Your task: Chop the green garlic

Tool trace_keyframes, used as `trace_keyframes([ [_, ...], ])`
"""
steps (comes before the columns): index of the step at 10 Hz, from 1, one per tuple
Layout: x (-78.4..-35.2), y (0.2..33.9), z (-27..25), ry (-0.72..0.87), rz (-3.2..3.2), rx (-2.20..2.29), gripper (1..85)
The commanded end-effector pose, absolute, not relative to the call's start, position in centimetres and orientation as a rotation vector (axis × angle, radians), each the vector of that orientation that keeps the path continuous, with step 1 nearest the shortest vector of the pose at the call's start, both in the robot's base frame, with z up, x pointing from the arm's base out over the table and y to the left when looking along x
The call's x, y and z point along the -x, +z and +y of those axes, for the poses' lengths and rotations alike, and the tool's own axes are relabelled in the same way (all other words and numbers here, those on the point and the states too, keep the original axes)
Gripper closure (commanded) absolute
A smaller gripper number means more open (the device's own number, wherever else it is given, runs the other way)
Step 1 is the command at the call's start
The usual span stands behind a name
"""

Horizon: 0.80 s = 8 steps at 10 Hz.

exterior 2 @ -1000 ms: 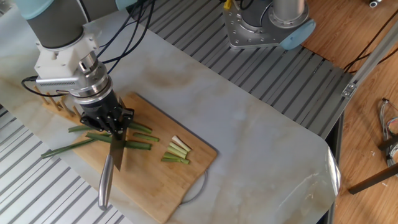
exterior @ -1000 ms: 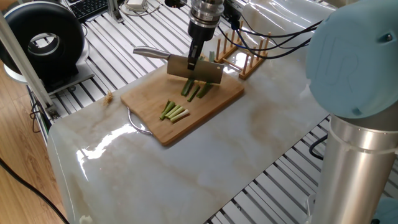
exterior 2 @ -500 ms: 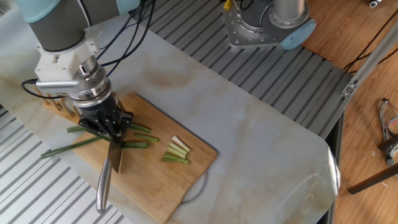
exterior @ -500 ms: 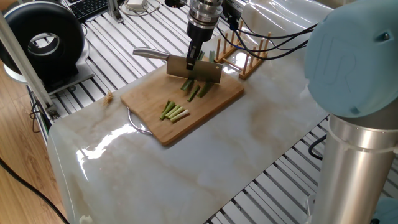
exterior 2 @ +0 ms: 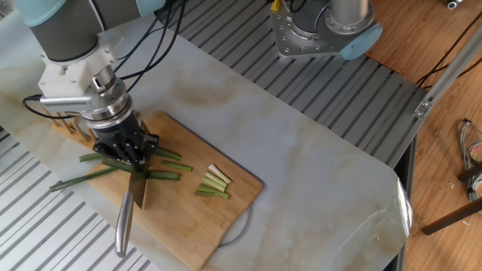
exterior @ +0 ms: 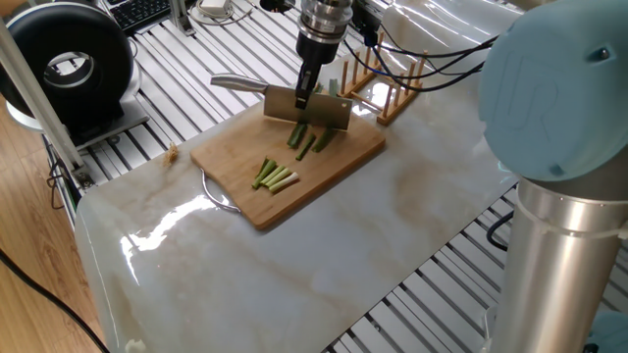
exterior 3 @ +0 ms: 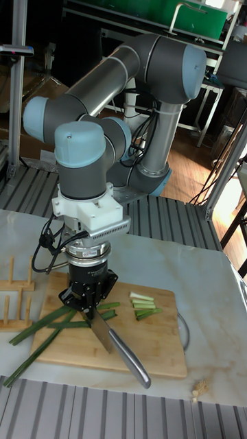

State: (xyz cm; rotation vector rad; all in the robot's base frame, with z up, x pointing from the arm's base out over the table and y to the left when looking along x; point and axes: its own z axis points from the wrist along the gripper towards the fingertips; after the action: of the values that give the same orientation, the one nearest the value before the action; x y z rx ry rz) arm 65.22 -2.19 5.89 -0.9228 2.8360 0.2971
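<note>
My gripper [exterior: 308,94] [exterior 2: 129,159] [exterior 3: 88,306] is shut on the spine of a steel knife [exterior: 306,111] [exterior 2: 138,188] [exterior 3: 101,334]. The blade stands across the green garlic [exterior 2: 113,167] [exterior 3: 48,328] on a bamboo cutting board [exterior: 235,157] [exterior 2: 188,226] [exterior 3: 158,350]. Dark green leaves trail off the board's edge onto the marble. Several short pale-ended pieces [exterior: 276,177] [exterior 2: 215,183] [exterior 3: 143,305] lie cut near the board's middle, and darker pieces [exterior: 312,144] lie by the blade.
A wooden peg rack [exterior: 392,88] [exterior 2: 64,126] [exterior 3: 14,291] stands just beyond the board. A black round device [exterior: 69,61] and a keyboard [exterior: 142,12] sit off the marble top. My own base [exterior 2: 324,30] is at the far side. A small crumb [exterior: 173,151] lies near the table edge.
The gripper and knife have hardly moved. The cut pieces have not moved.
</note>
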Motion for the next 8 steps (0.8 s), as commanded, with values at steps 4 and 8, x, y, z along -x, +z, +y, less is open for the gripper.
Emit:
trace_keyframes([
  [4,-64.7,6.0,-2.9,0.274,2.885,0.916,84.3],
  [8,-64.1,6.2,-3.2,0.268,2.933,0.897,84.3],
])
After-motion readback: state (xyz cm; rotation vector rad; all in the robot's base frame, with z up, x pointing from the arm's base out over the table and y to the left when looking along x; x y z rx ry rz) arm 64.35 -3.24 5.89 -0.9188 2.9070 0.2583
